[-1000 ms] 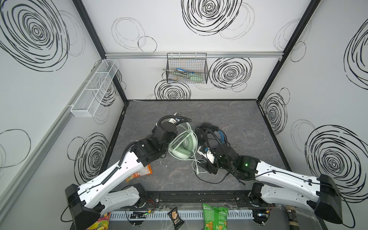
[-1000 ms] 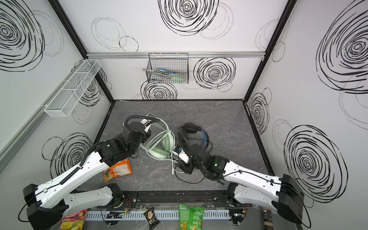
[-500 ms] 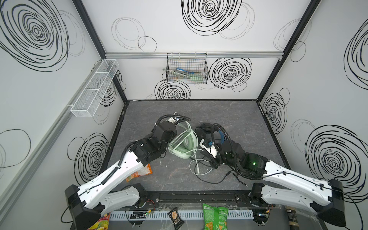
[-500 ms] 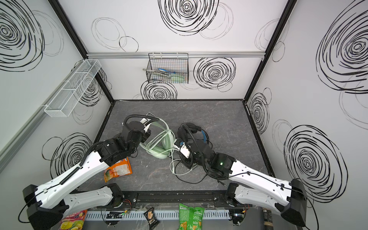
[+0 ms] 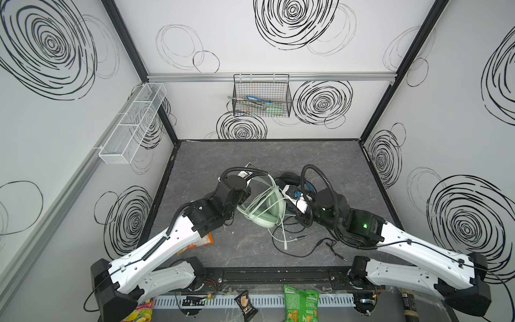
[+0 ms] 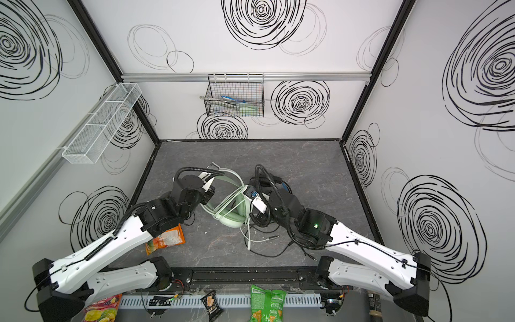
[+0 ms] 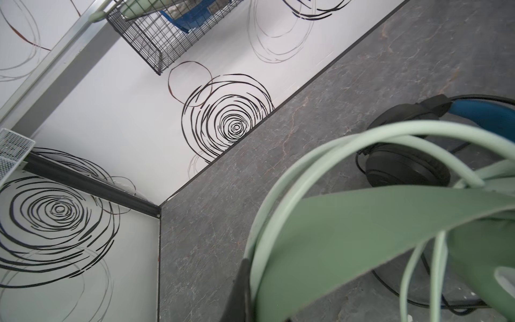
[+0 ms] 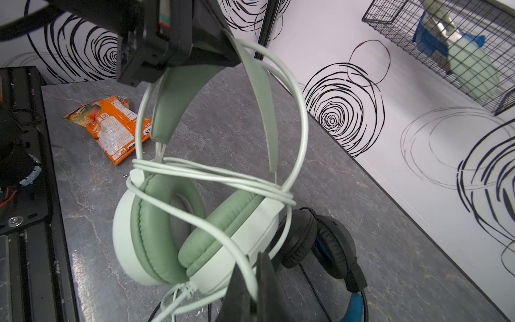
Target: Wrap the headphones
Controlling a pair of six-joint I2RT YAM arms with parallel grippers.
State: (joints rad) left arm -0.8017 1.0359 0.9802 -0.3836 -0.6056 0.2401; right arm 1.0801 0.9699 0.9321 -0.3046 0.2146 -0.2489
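Observation:
The mint-green headphones [image 5: 267, 214] [image 8: 156, 223] hang tilted above the table, their white cable [image 8: 223, 181] looped several times across the ear cups and headband. My left gripper [image 5: 245, 195] [image 7: 250, 306] is shut on the green headband [image 7: 362, 231]. My right gripper [image 5: 291, 213] [image 8: 250, 292] is shut on a strand of the white cable just beside the ear cups. The cable's plug end [image 5: 285, 245] trails on the table. The black headphones [image 5: 289, 178] [image 8: 320, 245], blue inside the headband, lie behind the green pair, and their black cable [image 5: 320, 245] is spread loose toward the front.
An orange snack packet [image 5: 200, 241] lies under my left arm. A black wire basket [image 5: 262, 97] hangs on the back wall and a white mesh shelf [image 5: 133, 122] on the left wall. Snack bags [image 5: 301, 304] lie past the front rail.
My right gripper has closed on the white cable and carried it from the front up beside the ear cups. The left gripper has kept its hold on the headband, barely moving.

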